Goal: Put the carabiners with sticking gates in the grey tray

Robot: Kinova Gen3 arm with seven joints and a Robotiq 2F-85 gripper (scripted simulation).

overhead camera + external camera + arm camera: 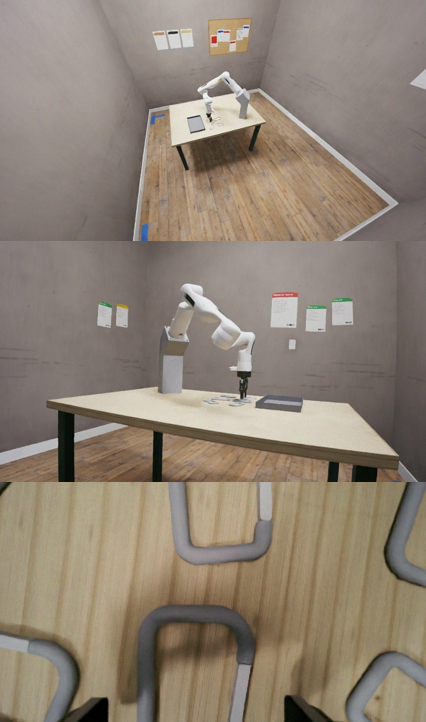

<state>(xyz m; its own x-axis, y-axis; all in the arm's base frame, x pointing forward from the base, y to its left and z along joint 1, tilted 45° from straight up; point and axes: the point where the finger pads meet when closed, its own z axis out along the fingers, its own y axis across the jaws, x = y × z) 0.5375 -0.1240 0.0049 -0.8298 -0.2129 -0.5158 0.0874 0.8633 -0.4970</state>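
Observation:
My gripper (210, 120) (243, 397) (197, 714) is open, its fingertips low at the table. In the wrist view a grey carabiner (146, 674) lies between the fingers; its pale gate (241, 692) meets the body at the visible end, and its lower part is cut off. Other carabiners show partly: one above (220, 555), one at the left (65, 677), one at the upper right (397, 552) and one at the lower right (372, 679). Their gates are partly or wholly out of view. The grey tray (195, 123) (278, 406) holds nothing visible.
The carabiners lie close together on the wooden table (182, 137) (179, 416), beside the tray's raised walls. The arm's grey pedestal (243, 107) (172, 373) stands on the table, on the far side of the carabiners from the tray.

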